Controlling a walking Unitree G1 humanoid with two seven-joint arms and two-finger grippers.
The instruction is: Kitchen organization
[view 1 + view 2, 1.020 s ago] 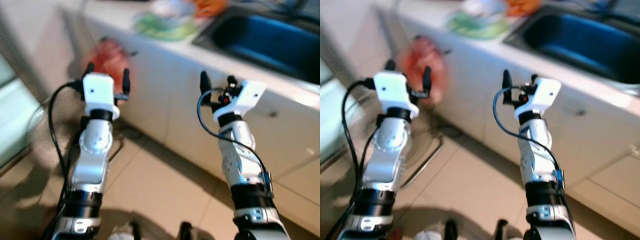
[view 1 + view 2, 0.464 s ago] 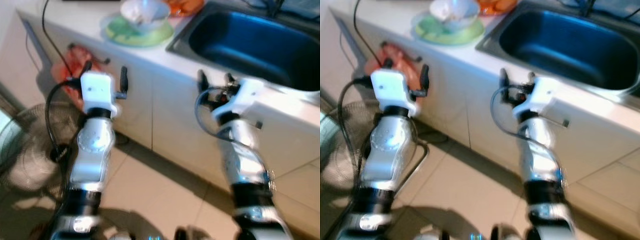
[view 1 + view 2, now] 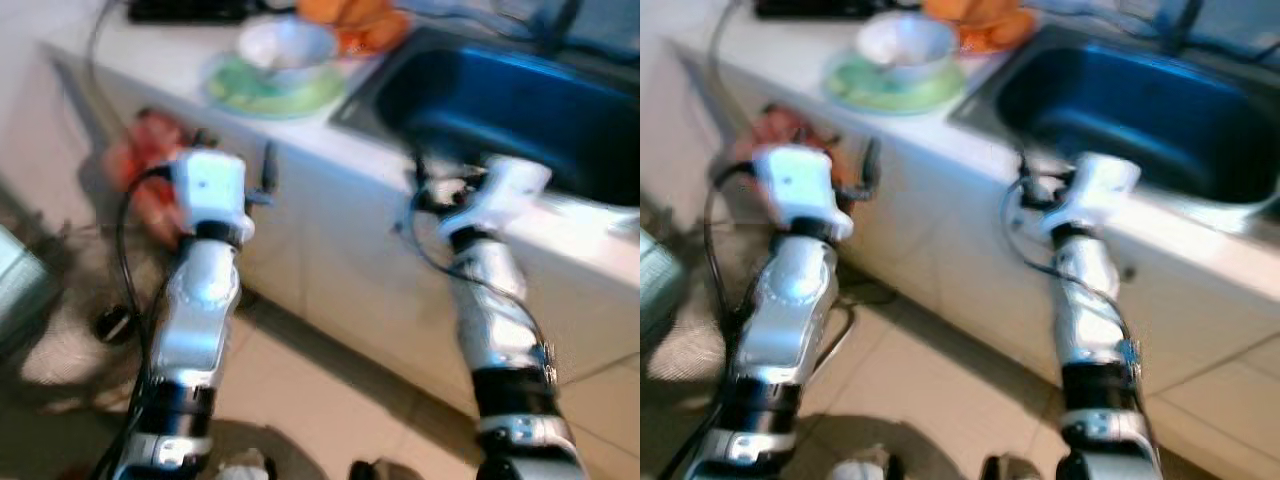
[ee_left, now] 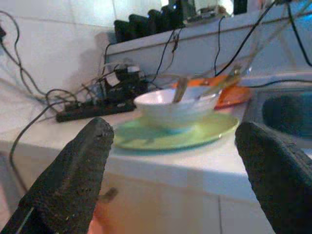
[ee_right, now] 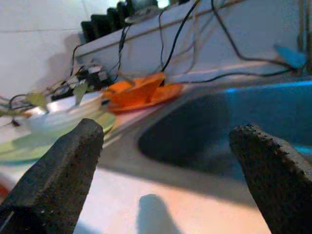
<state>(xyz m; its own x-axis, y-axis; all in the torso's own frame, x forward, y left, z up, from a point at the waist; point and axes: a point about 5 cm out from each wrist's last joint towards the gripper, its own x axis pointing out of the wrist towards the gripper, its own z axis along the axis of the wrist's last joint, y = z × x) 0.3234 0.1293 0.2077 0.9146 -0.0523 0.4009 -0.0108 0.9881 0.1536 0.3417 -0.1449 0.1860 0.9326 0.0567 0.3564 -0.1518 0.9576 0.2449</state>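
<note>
Far left, low: a red bag (image 3: 140,170) against the cabinet front, below the counter (image 3: 330,150) edge, with floor tiles (image 3: 330,400) beneath; left claw (image 4: 170,161), raised before the cabinet just under the counter edge, fingers (image 4: 73,165) spread wide and holding nothing; black power strip (image 4: 92,109) with tangled cables on the counter near the wall; green plate (image 3: 270,88) on the counter left of the sink, a white bowl (image 3: 285,45) resting on it with utensils standing inside, seen in the left wrist view; orange plate (image 5: 141,92) behind the bowl, close to the sink's far left corner, carrying orange items too blurred to identify; right claw (image 5: 165,161), raised at the counter edge in front of the sink, fingers (image 5: 63,165) likewise wide apart and empty; sink (image 3: 520,100), steel with a blue-looking basin, set into the counter to the right of the plates; cables run along the wall ledge behind it.
</note>
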